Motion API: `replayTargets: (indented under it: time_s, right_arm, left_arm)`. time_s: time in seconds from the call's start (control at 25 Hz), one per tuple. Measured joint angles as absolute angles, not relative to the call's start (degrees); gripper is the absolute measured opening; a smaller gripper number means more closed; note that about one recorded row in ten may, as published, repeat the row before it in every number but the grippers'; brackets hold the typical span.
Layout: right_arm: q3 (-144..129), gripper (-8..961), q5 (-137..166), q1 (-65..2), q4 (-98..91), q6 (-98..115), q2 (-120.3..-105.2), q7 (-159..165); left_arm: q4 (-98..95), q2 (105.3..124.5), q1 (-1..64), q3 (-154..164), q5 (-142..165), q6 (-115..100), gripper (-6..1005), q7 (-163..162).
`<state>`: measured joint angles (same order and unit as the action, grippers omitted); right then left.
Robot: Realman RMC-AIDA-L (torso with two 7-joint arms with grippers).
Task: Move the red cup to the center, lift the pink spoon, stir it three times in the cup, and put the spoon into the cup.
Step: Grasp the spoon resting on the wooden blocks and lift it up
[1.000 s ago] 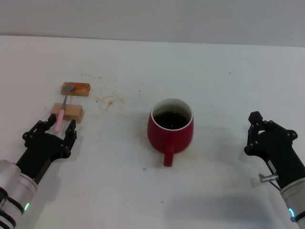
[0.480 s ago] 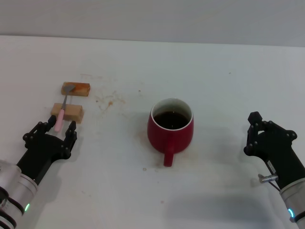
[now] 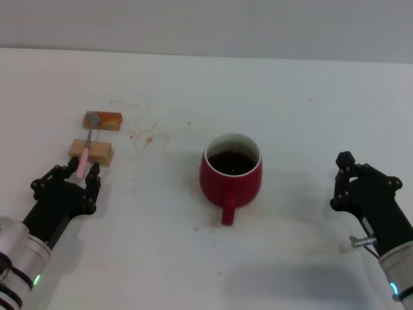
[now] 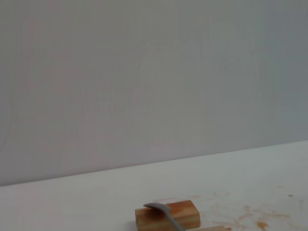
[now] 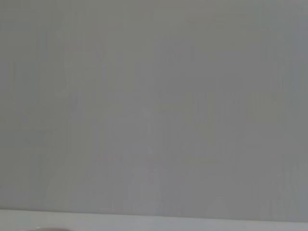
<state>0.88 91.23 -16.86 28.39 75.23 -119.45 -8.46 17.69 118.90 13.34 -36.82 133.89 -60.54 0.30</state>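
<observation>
The red cup (image 3: 231, 175) stands near the middle of the white table (image 3: 271, 103). It is partly filled with dark drink, and its handle points toward the near edge. The cup stands alone, and neither gripper touches it.

The pink spoon (image 3: 86, 144) is far off to the left of the cup. It lies across two tan blocks. Its grey bowl rests on the far block (image 3: 103, 120), and its pink handle lies over the near block (image 3: 91, 152). The pink end sticks out past the near block, toward the robot.

The left gripper (image 3: 72, 179) is at the near left, just on the near side of that block. Its two black fingers are spread apart, and the pink end of the spoon lies right between the tips. The fingers are not squeezing it.

The right gripper (image 3: 345, 175) is at the near right, well apart from the cup and holding nothing. Its fingers are pressed together.

In the left wrist view, the far block (image 4: 167, 216) shows with the grey spoon bowl (image 4: 161, 209) on top of it.

There are small brown stains (image 3: 143, 134) on the table, between the blocks and the cup.
</observation>
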Motion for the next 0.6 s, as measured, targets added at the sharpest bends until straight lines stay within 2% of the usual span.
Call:
replayTargets:
  time_s: [0.44,0.6]
  right_arm:
    - [0.88,1,91.23,-16.78,28.39,75.29,-119.44,-8.43]
    - [0.81,1,91.23,-16.77,28.39,75.32,-119.44,-8.43]
  left_arm:
    - [17.30,118.84,13.65,-36.83,133.68,-59.47,362,0.95]
    - [17.58,118.94,14.06,-37.87,132.84,-58.29,251,1.59]
